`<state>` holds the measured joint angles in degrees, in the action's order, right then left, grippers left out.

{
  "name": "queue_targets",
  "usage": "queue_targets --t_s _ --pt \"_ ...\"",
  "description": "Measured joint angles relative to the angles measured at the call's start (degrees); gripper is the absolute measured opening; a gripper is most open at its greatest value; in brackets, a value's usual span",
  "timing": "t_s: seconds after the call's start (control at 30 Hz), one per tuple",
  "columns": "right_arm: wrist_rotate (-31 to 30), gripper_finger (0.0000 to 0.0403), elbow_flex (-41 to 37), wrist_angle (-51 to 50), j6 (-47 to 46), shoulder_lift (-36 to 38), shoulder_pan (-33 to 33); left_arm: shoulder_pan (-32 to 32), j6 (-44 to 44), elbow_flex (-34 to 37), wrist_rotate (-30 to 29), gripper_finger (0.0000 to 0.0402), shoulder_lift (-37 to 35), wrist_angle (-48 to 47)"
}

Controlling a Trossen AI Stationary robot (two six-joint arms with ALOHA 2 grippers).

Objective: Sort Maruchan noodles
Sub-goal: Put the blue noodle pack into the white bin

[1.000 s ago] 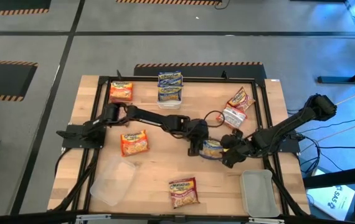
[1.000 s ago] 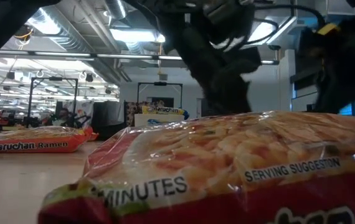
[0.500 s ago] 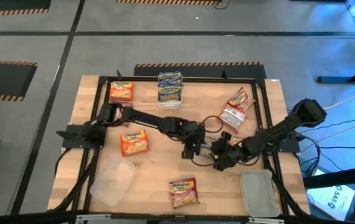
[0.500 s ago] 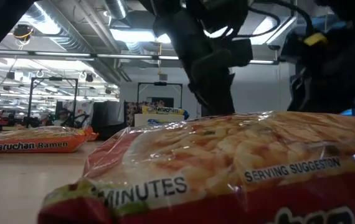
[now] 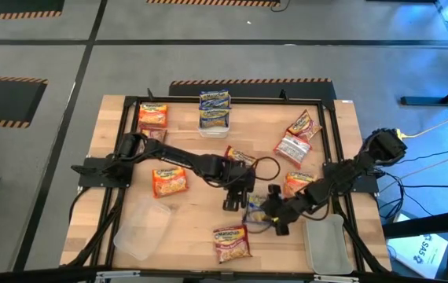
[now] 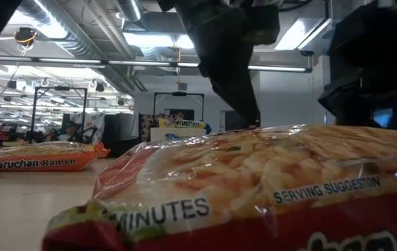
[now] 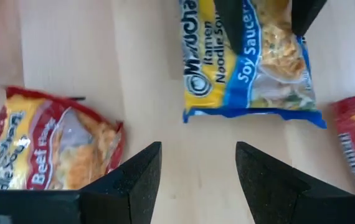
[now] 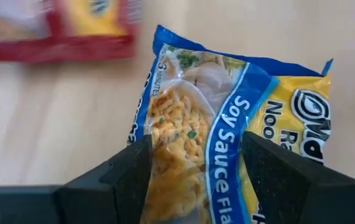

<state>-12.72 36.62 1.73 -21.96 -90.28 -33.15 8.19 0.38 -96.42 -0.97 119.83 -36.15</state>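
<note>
the right gripper (image 5: 273, 218) pinches the blue soy sauce packet (image 5: 255, 212) between its fingers (image 8: 125, 180), low over the counter (image 5: 192, 228) toward its near edge, just beside the red packet (image 5: 231, 241). the left gripper (image 5: 232, 203) hovers just beside it, fingers (image 7: 134, 180) spread and holding nothing, with a beef packet (image 7: 47, 146) off to 1 side in its wrist view. the other packets lie apart: 2 blue ones stacked in a white tub (image 5: 214, 110) at the far edge, orange ones (image 5: 169, 181) on the left, red ones (image 5: 299, 134) on the right. the step in hand looks like carrying this blue packet to join its colour. the next move likely calls for letting the blue packet down on the counter beside the red packet and drawing the right gripper away, perhaps leaving the packet to the left arm.
</note>
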Motion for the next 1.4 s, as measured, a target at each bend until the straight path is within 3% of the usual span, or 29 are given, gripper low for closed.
queue_targets --t_s 0.17,0.37,0.57,0.77,1.1,1.23,1.4 --pt "-0.6 0.0239 0.6 0.2 -0.7 0.0 -2.8 1.5 0.0 0.0 0.0 0.0198 0.0 3.2" --pt "-2.0 0.0239 8.0 -7.6 -9.2 2.4 -5.5 3.1 0.2 0.0 0.0 0.0198 0.0 7.4" --pt "-11.2 0.0239 12.3 -14.7 -16.9 2.8 -14.6 3.3 -0.6 0.0 -0.4 0.0198 0.4 13.4" --pt "-16.7 0.0239 12.0 -14.7 -25.9 -0.2 -21.5 0.8 -4.7 -0.2 5.7 0.0198 2.2 20.2" --pt "-15.1 0.0239 12.0 -7.3 -25.6 -9.6 -21.6 -3.9 -11.6 0.0 13.4 0.0198 7.2 24.9" --pt "-15.7 0.0239 12.0 -7.6 -25.7 -10.5 -21.6 -5.0 -13.4 0.0 19.0 0.0207 9.8 28.8" --pt "-17.8 0.0239 12.0 -8.2 -25.3 -10.5 -21.6 -5.5 -15.1 0.0 20.0 0.0235 12.3 29.7"
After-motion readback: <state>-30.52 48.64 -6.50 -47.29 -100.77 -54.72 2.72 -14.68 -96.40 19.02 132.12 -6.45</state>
